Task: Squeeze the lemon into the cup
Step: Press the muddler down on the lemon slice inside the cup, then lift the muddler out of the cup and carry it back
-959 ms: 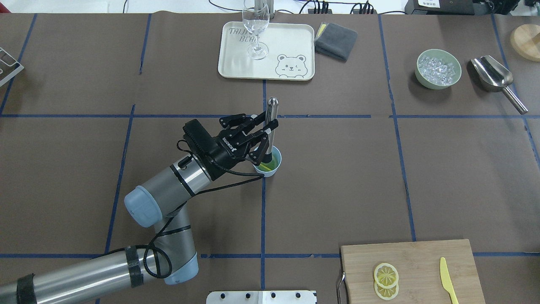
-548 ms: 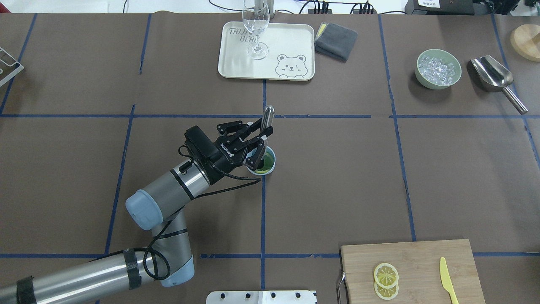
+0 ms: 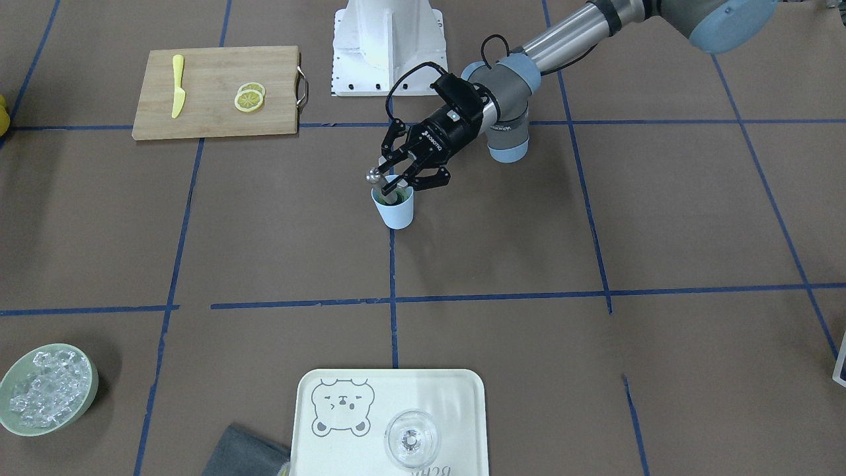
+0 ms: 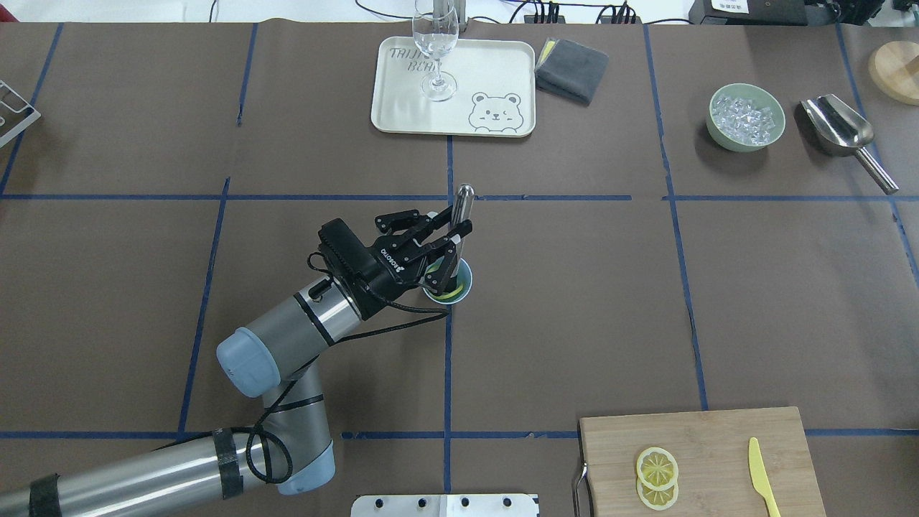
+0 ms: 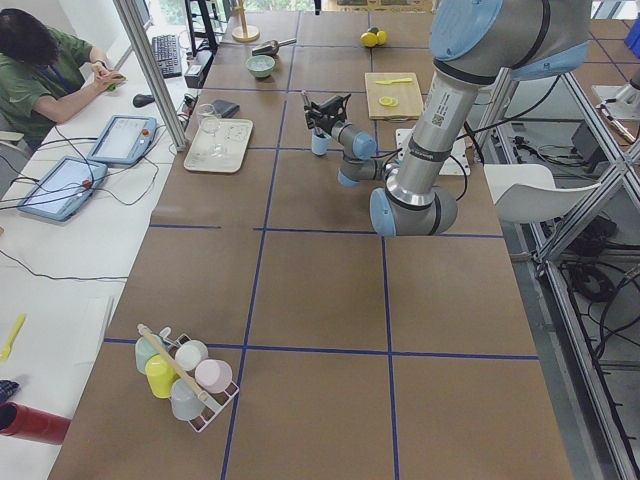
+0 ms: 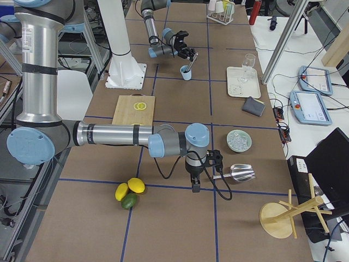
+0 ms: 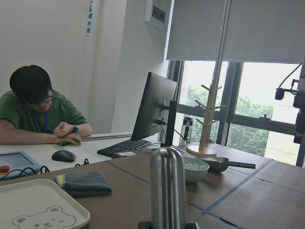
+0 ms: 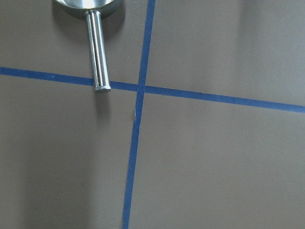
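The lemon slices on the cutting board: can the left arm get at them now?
Probably not at once. The left claw is shut on the metal muddler standing in the blue cup. The lemon slices themselves lie uncovered, the yellow knife apart from them.

The overhead camera looks down from behind the robot; the front-facing one faces it from opposite. Both share the cup (image 4: 464, 285). Side cameras stand far; the left wrist one sits close behind the metal rod (image 7: 167, 186).
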